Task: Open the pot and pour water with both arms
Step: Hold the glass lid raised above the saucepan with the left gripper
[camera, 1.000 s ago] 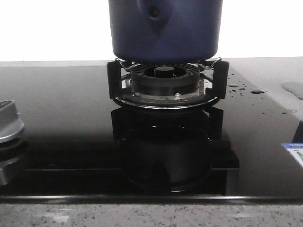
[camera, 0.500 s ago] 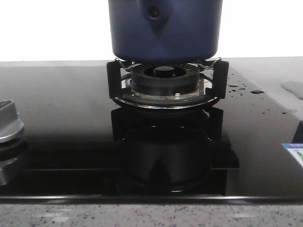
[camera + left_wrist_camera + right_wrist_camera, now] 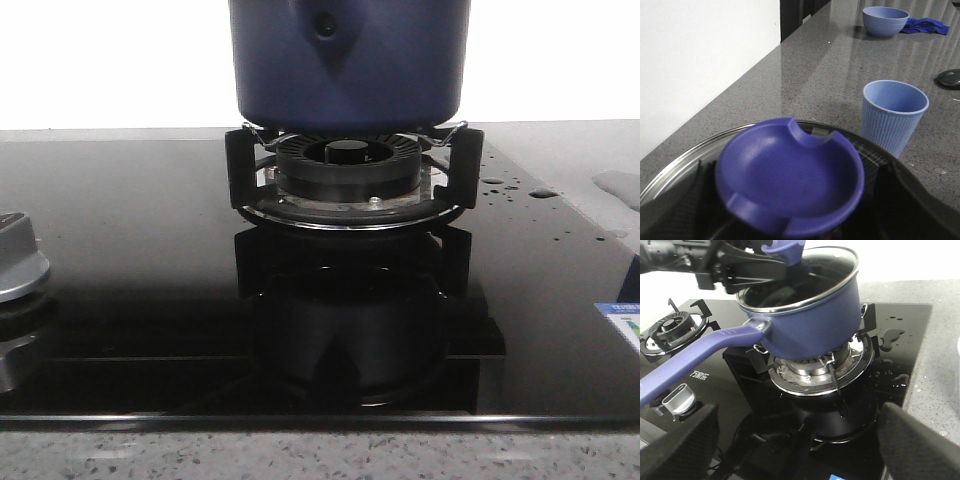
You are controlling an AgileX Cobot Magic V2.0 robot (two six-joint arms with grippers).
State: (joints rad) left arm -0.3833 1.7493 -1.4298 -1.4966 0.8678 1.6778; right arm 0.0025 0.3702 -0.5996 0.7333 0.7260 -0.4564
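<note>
A silver control knob (image 3: 18,268) sits at the far left edge of a glossy black glass cooktop (image 3: 120,250) in the front view, at about 9 o'clock from the burner. At centre, the pot (image 3: 350,65), dark navy blue with a riveted triangular handle mount, rests on the black pan support (image 3: 236,170) above the burner ring (image 3: 348,165), its upper part cut off by the frame. Water droplets (image 3: 500,185) bead on the glass at about 3 o'clock from the burner, with a small sticker (image 3: 620,325) near the right edge.

In the right wrist view, the pot's long blue handle (image 3: 700,357) reaches toward the camera, and the glass lid (image 3: 805,275) lies on the rim. The left gripper (image 3: 785,267) is over the lid at its blue knob (image 3: 785,247); whether its jaws are clamped on the knob cannot be told. The right gripper's dark fingers (image 3: 920,445) stand wide apart at the frame's lower corners, holding nothing.

The left wrist view looks down on the lid knob, with a ribbed light-blue cup (image 3: 892,117) on the grey stone counter (image 3: 810,75) beyond, and a blue bowl (image 3: 885,21) beside a blue cloth (image 3: 926,25) farther off.
</note>
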